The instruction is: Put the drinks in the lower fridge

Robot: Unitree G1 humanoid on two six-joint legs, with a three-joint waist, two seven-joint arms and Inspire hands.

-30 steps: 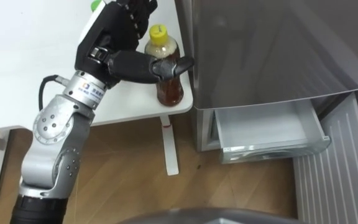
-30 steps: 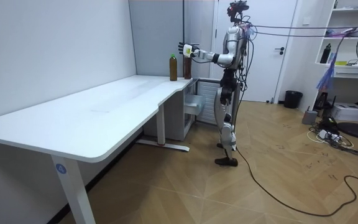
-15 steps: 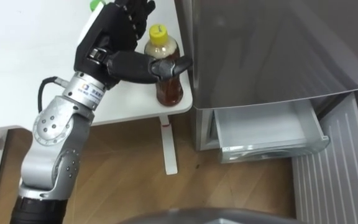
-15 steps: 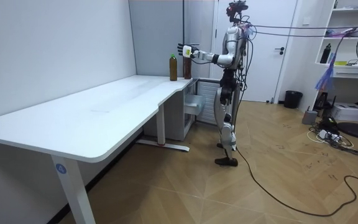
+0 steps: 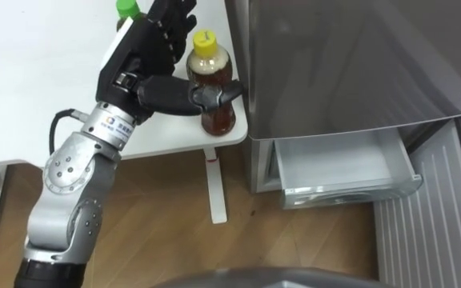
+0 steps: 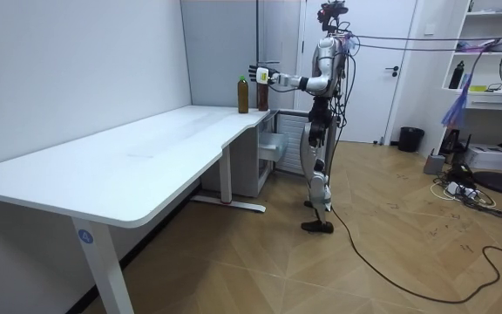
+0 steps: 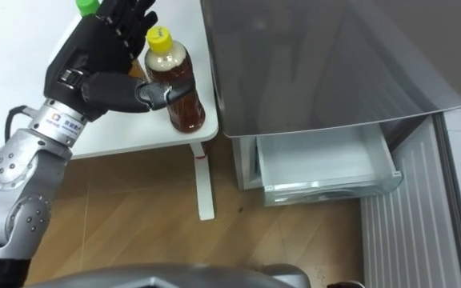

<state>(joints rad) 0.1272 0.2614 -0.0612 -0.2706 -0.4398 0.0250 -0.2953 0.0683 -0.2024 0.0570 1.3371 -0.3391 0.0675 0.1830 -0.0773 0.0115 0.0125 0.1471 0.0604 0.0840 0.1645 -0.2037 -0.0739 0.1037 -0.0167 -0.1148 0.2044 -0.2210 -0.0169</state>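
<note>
A bottle of brown drink with a yellow cap [image 5: 216, 94] stands upright on the white table's corner [image 5: 166, 140], right beside the grey fridge [image 5: 358, 64]. My left hand [image 5: 146, 60] is at the bottle. Its thumb lies across the bottle's front and its straight fingers rise on the bottle's left and far side. A second bottle shows as a green cap [image 5: 126, 9] behind the hand. The fridge's lower drawer [image 5: 346, 168] is pulled out and has nothing in it. In the room view I stand at the table's end, left arm stretched to the two bottles [image 6: 253, 94].
The open fridge door [image 5: 434, 232] hangs at the lower right, next to the drawer. The table's white leg [image 5: 217, 188] stands on the wooden floor between the table and the fridge. Behind me in the room view are a door, shelves and a fan.
My left hand has shifted slightly down and towards the bottle, with the thumb settling lower across its front. The bottle and drawer have stayed put.
</note>
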